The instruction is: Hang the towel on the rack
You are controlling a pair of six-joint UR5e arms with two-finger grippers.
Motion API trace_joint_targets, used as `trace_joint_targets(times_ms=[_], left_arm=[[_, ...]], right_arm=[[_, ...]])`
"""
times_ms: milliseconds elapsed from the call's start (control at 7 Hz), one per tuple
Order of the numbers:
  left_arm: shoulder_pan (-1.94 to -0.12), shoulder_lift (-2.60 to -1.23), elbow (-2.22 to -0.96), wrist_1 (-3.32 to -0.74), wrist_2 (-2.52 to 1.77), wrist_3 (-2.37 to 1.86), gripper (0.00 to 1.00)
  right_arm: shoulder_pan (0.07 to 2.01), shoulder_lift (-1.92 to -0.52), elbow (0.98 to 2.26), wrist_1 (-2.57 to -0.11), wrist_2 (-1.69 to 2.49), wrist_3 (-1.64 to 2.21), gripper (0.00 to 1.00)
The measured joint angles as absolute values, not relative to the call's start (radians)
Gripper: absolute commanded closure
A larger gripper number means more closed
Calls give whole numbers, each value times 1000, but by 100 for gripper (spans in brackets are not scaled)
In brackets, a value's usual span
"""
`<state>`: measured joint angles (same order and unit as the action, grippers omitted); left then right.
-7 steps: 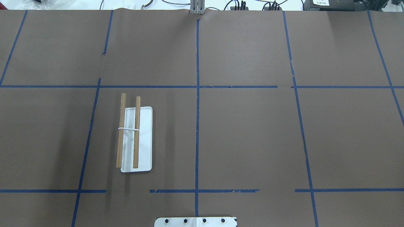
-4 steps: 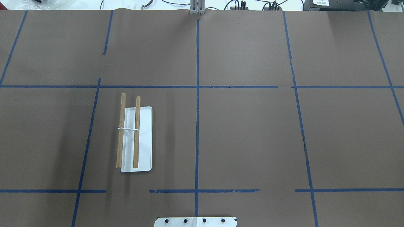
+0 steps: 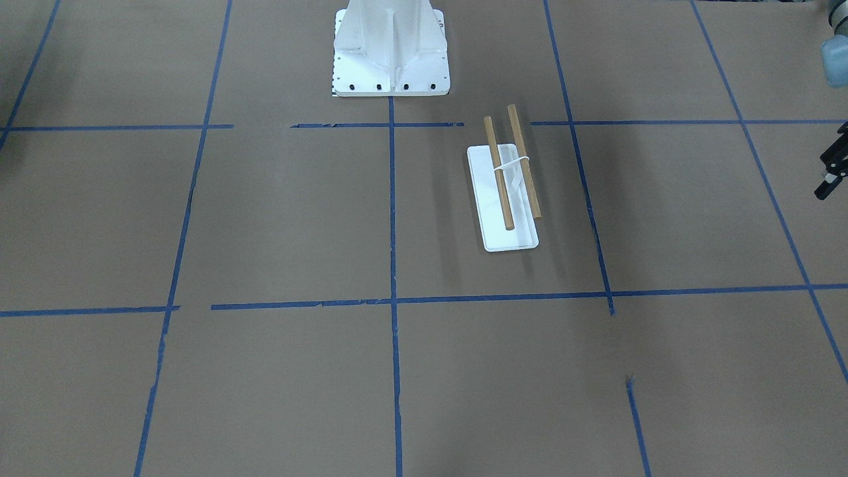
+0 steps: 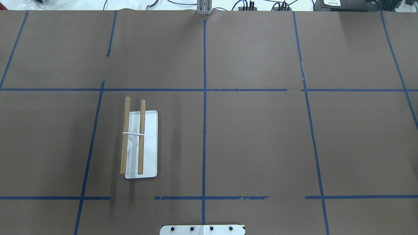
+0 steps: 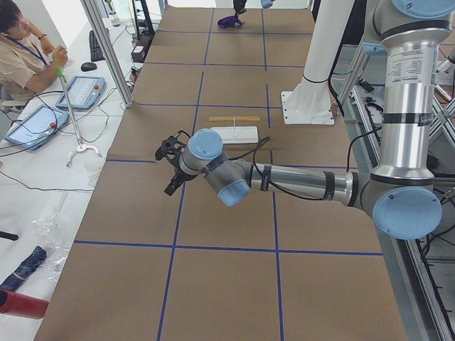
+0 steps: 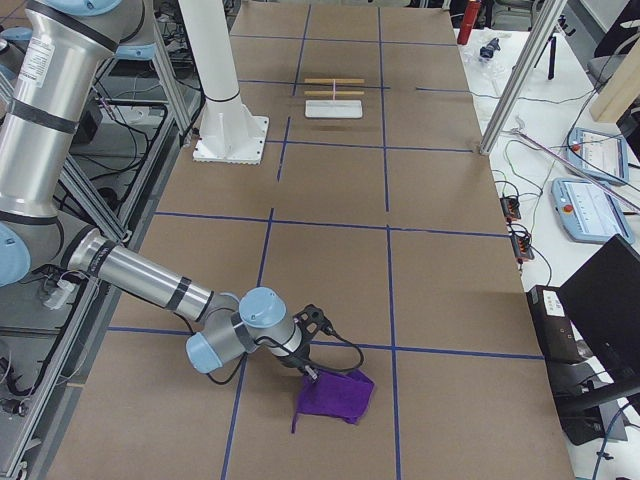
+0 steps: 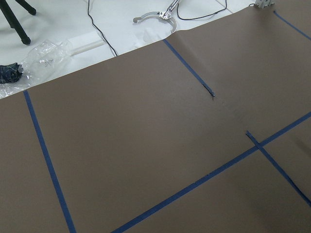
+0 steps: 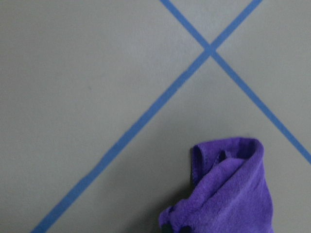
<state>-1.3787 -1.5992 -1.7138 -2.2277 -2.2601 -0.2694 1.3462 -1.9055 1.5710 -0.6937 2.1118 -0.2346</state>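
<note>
The rack has a flat white base and two wooden dowels. It stands left of centre in the overhead view and shows in the front view. A purple towel lies crumpled on the table's far right end, far from the rack. My right gripper is at the towel's near corner. In the right wrist view the towel bunches to a pinch at the bottom edge. My left gripper hovers above the table's left end and holds nothing. It is open.
The white arm pedestal with bolt holes stands at the robot's side of the table. Blue tape lines grid the brown table. An operator sits beyond the far edge, with a thin pole stand nearby.
</note>
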Motion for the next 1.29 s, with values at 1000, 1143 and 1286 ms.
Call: trace_joint_targets(times_ms=[1000, 1143, 1286], left_arm=[[-924, -2014, -1947, -1836, -2051, -1448, 31], [-864, -2086, -1920, -1835, -2033, -1628, 30], [-826, -2149, -1890, -1836, -2017, -1759, 30]], right_arm=[[1104, -1505, 2029, -935, 2273, 617, 100], [1000, -1406, 2037, -936, 2187, 706, 100], [891, -1323, 2043, -938, 2074, 764, 100]])
